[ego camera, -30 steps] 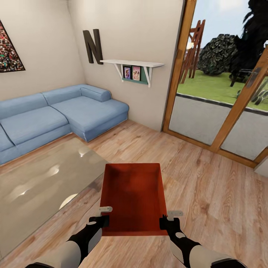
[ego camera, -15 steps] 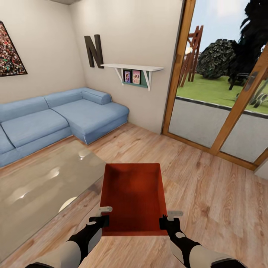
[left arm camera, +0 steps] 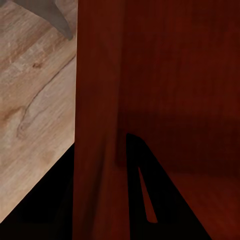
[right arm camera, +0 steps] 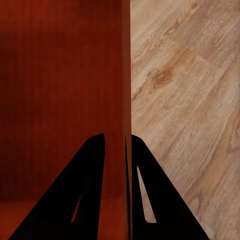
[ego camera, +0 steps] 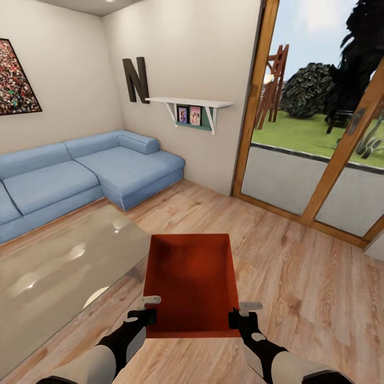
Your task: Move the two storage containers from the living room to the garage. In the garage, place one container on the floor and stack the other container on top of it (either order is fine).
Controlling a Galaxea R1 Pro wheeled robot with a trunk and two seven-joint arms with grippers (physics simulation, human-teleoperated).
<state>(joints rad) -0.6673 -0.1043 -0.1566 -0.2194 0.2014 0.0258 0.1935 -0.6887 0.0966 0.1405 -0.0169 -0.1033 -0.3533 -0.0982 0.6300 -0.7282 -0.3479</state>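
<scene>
Here, in the living room, I carry one red-orange bin between both arms.

Container: the storage container (ego camera: 191,282) hangs level and open-topped in front of my trunk, above the wood-plank floor (ego camera: 298,277), with nothing showing inside it.

Left jaws: the left gripper (ego camera: 148,309) is clenched on the bin's left wall near its close corner; my left wrist view shows that wall (left arm camera: 97,125) running between the two dark fingers (left arm camera: 145,195).

Right jaws: the right gripper (ego camera: 246,314) is clamped on the right wall, which my right wrist view shows as a thin edge (right arm camera: 127,100) pinched between the fingers (right arm camera: 87,195).

Surroundings: the glass coffee table (ego camera: 58,266) lies just beside the bin on my left, the blue sofa (ego camera: 85,170) beyond it, the wood-framed glass doors (ego camera: 320,160) to my right.

Progress: I judge the job early, with the garage still to reach.

Risk, grip: both holds sit at the near end, so the far end could sag and the thin walls slip out.

Risk, arms: if they drift apart or together, the bin could twist or drop.

Risk, route: a turn leftward could knock the bin against the glass table's edge.
</scene>
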